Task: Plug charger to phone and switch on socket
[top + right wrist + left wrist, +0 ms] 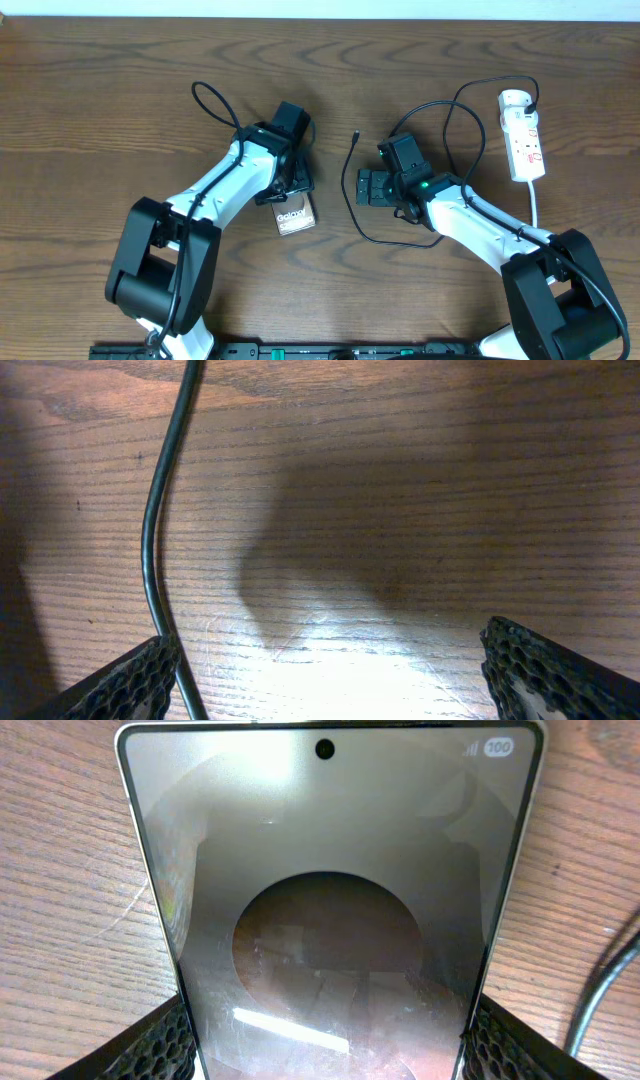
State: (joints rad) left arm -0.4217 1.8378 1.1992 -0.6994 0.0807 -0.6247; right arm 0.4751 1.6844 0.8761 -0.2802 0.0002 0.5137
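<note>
The phone [330,870] is held tilted above the wooden table, screen up, and fills the left wrist view. My left gripper [328,1020] is shut on it, a pad against each long edge. From overhead the phone [295,216] sticks out below the left gripper [290,190]. The charger [349,170], a thin black cable, runs from its free tip [357,134] down past my right gripper [362,187] and loops back to the socket [524,135] at the far right. My right gripper [330,645] hangs open over bare wood, with the charger [150,540] beside its left finger.
The strip's white cord [535,205] trails toward the right arm's base. A black cable loop of the left arm [210,100] rises behind its wrist. Both arm bases sit at the near edge.
</note>
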